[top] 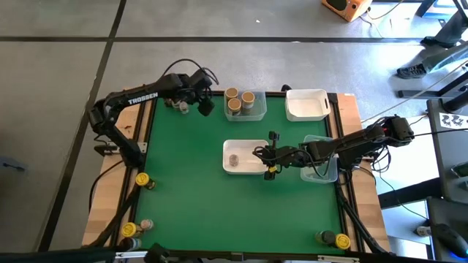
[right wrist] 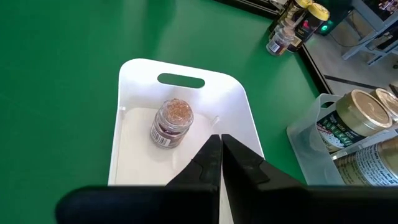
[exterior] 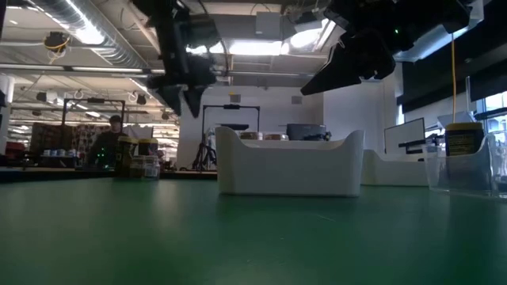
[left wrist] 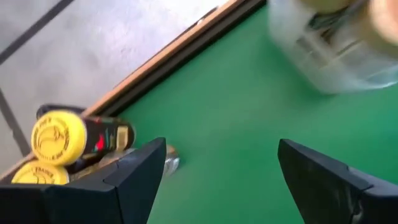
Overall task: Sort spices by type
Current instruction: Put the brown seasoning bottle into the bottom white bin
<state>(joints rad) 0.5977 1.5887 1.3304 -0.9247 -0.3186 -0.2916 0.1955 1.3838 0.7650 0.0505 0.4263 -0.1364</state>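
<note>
1. Green matting covers the table (top: 190, 190), framed in wood, with grey floor around it and a workshop room beyond.
2. Over the middle, the right gripper (top: 268, 154) hangs above the right end of a white tray (top: 248, 169), its fingers pressed together and holding nothing.
3. One small spice jar (right wrist: 172, 123) stands upright inside that tray, apart from the fingertips.
4. At the far left corner, the left gripper (left wrist: 217, 168) hovers with its fingers spread wide over bare mat, just beside two yellow-lidded jars (left wrist: 59, 137) standing by the table edge.
5. Three tan-lidded jars (top: 240, 101) sit in a clear tray (top: 257, 111) at the far edge.
6. Another white tray (top: 307, 109) lies to its right.
7. More jars (top: 143, 180) rest at the left edge and the near corners.
</note>
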